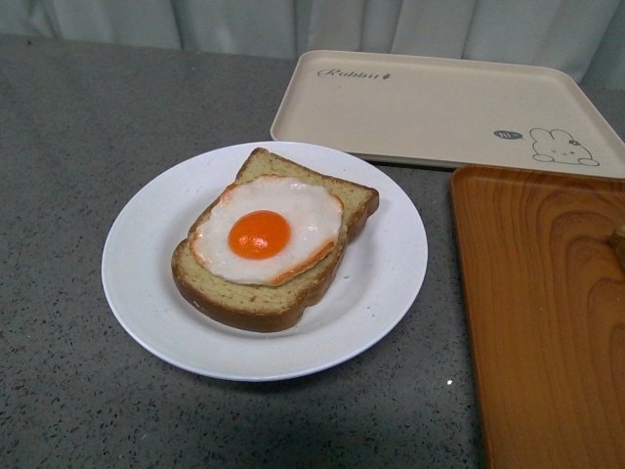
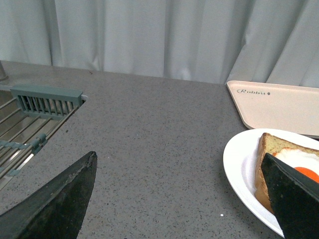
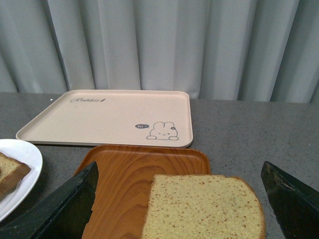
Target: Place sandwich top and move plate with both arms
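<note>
Right wrist view: R gripper spread wide.

- Square-ish slice of tan, speckled bread with a darker brown crust, the sandwich top: bare face showing. It lies on the orange-brown wooden tray.
- Round, plain white, shallow dinner plate: stands level on the grey speckled counter, just beside the wooden tray. It carries a second bread slice topped with a fried egg, roughly centred.
- Black, angular right gripper: fingers spread wide on either side of the sandwich top, touching neither edge.
- Black, angular left gripper: fingers spread wide above the counter. One finger overlaps the plate's near edge in the left wrist view.
</note>
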You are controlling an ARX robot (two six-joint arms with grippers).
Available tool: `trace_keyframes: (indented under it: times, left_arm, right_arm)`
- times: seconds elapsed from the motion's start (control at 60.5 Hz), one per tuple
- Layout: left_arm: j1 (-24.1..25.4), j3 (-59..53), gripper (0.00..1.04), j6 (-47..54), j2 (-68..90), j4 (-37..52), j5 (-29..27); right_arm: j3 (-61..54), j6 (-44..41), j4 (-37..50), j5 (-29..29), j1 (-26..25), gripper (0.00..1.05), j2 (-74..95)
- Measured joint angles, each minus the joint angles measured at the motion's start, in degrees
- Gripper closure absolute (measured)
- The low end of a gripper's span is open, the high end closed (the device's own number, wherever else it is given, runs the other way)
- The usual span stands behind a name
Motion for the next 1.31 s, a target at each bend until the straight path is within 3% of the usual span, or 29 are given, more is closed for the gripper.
trace_keyframes:
  times: [0.777, 0.86, 0.926, 1.025, 1.174, 1.306]
  left_arm:
    - [0.0, 0.0, 0.06, 0.0, 0.0, 0.0, 0.0]
    - [0.0, 0.0, 0.06, 0.0, 0.0, 0.0, 0.0]
    - [0.0, 0.0, 0.06, 0.0, 0.0, 0.0, 0.0]
    - [0.0, 0.0, 0.06, 0.0, 0.0, 0.0, 0.0]
    - [0.0, 0.0, 0.06, 0.0, 0.0, 0.0, 0.0]
    - [0.0, 0.0, 0.06, 0.0, 0.0, 0.0, 0.0]
  right_arm:
    - [0.0, 0.1, -0.1, 0.2, 0.0, 0.09, 0.1]
    - [4.5, 9.8, -10.6, 6.8, 1.0, 0.09, 5.3]
    - [8.3, 24.7, -18.2, 8.2, -0.9, 0.09, 10.7]
    - [9.6, 35.1, -19.2, 4.2, -5.7, 0.09, 12.3]
    - [12.3, 37.4, -17.6, -1.6, -17.2, 0.09, 17.2]
    - [12.4, 37.5, -16.3, -3.7, -21.7, 0.09, 18.9]
